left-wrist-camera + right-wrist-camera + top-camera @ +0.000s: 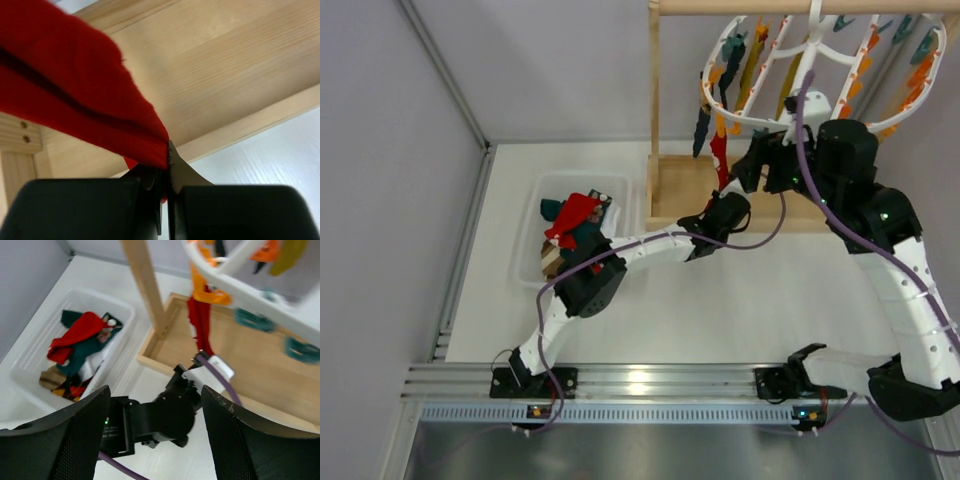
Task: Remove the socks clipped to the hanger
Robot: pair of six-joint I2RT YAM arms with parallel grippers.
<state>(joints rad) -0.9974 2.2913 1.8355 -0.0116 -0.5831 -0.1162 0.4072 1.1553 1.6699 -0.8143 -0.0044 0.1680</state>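
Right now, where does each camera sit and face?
Top external: above and behind, looking down on the left arm, right arm, hanger and bin.
Left wrist: looks along the shut left pincer at the clamped red sock.
Right wrist: looks down between the open right pincer at the left arm.
Shared: that red sock, in all three.

The left gripper point(167, 152) is reaching forward, jaws clamping a red fabric sock point(75, 85); the right gripper point(155, 390) is hovering above, jaws apart.

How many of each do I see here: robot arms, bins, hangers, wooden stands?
Robot arms: 2 (left, right)
Plastic bin: 1
Ring hanger: 1
Wooden stand: 1
Total: 5
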